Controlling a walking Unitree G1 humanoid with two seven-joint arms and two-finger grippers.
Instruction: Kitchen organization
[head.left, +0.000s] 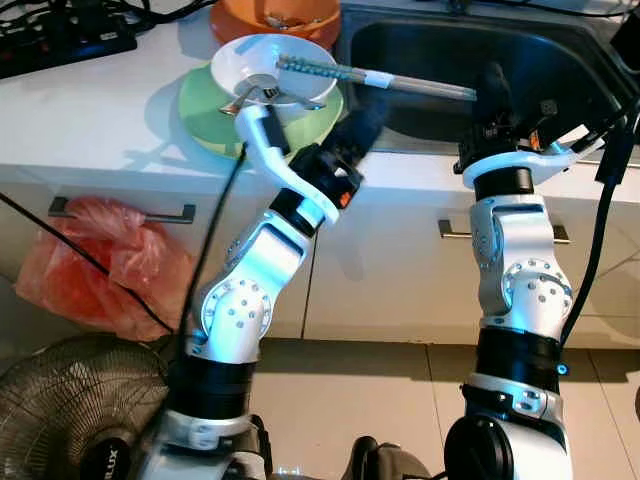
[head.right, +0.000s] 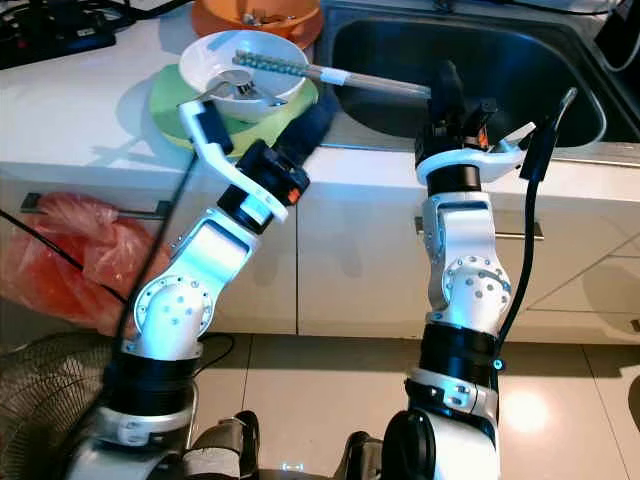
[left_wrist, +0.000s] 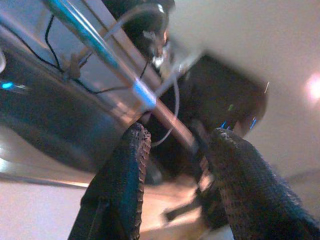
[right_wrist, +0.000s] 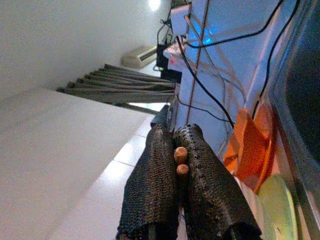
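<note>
While your right gripper clamps the 2 chopsticks over the counter's sink edge, tips above the white bowl, lift them level; left gripper waits open.

Both head eyes look steeply down, sharing the sink.

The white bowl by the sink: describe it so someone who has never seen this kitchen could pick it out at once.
On the white counter, just left of the steel sink, dishes are stacked. The white bowl sits on a green plate, with an orange bowl behind it. It is the only white dish, and chopsticks held by the right gripper reach over it, beside a metal spoon.
</note>
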